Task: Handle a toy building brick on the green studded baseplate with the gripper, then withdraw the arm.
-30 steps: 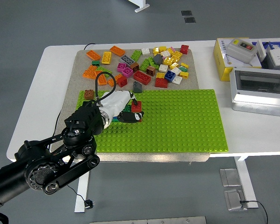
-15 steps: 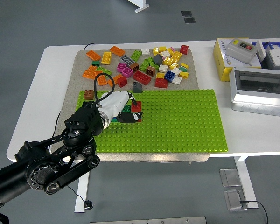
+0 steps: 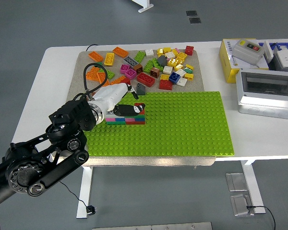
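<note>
Now, line by line:

Brick: a red brick (image 3: 140,113) sits at the right end of a short row of bricks (image 3: 126,119) (pink, green, blue, red) pressed onto the baseplate near its far-left corner.
Baseplate: the green studded baseplate (image 3: 182,127) lies on a grey mat (image 3: 84,62), taking up the mat's near part.
Left hand: the white-and-black left hand (image 3: 119,99) is over the row; a black finger (image 3: 133,109) is raised above the row and hides part of the red brick. The fingers do not pinch the brick.
Left arm: black, comes up from the lower left corner.
Loose bricks: a pile of bricks (image 3: 153,64) in many colours is scattered on the mat's far part, beyond the baseplate.
Right side: a grey box (image 3: 266,93) and a yellow box (image 3: 229,60) stand on the white table (image 3: 43,91), well apart from the baseplate.
</note>
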`<state>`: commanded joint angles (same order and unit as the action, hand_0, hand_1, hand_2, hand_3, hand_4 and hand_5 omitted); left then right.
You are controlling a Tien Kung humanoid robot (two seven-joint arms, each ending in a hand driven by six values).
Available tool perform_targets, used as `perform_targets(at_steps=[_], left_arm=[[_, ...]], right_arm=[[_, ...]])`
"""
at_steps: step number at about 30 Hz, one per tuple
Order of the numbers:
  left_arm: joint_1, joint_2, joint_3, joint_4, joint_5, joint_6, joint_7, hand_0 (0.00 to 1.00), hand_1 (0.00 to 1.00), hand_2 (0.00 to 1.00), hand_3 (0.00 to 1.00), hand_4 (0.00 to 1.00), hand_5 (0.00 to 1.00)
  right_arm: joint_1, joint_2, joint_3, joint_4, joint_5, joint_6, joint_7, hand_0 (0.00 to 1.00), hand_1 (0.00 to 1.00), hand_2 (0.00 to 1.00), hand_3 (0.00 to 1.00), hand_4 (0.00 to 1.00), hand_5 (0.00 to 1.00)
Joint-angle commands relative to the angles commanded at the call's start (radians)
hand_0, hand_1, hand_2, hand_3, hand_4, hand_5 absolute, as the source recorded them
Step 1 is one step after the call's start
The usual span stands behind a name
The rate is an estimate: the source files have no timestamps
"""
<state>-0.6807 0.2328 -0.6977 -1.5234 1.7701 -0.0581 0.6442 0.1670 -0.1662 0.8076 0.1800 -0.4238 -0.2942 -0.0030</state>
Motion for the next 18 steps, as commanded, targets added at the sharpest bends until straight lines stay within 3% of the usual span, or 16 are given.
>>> perform_targets(at_steps=[3,6,7,12,13,18], left_arm=[[0.012,0.023,-0.036,-0.023,-0.002,0.007,-0.010,0.939,0.914,0.897,0.688,0.678,0.579],[0.025,0.051,-0.073,-0.027,-0.003,0.031,-0.051,0.939,0.914,0.897,0.688,0.678,0.579],[0.030,0.062,-0.085,-0.024,-0.002,0.044,-0.071,0.937,0.909,0.894,0.732,0.673,0.548],[0.053,0.126,-0.124,0.035,0.009,0.127,-0.176,0.937,0.909,0.894,0.732,0.673,0.548],[0.056,0.143,-0.126,0.051,0.009,0.144,-0.202,0.936,0.904,0.894,0.752,0.608,0.393],[0.074,0.216,-0.119,0.115,-0.002,0.200,-0.314,0.936,0.904,0.894,0.752,0.608,0.393]], right_arm=[[-0.002,0.003,0.004,0.000,-0.003,0.001,-0.004,0.690,0.640,0.621,0.655,0.400,0.793],[-0.004,0.005,0.011,0.000,-0.006,0.002,-0.008,0.690,0.640,0.621,0.655,0.400,0.793],[-0.004,0.006,0.011,0.000,-0.007,0.002,-0.010,0.691,0.640,0.631,0.656,0.399,0.797],[-0.005,0.009,0.018,0.000,-0.011,0.005,-0.016,0.691,0.640,0.631,0.656,0.399,0.797],[-0.005,0.010,0.023,0.000,-0.017,0.005,-0.018,0.691,0.641,0.634,0.658,0.398,0.798],[-0.005,0.013,0.039,0.000,-0.034,0.006,-0.024,0.691,0.641,0.634,0.658,0.398,0.798]])
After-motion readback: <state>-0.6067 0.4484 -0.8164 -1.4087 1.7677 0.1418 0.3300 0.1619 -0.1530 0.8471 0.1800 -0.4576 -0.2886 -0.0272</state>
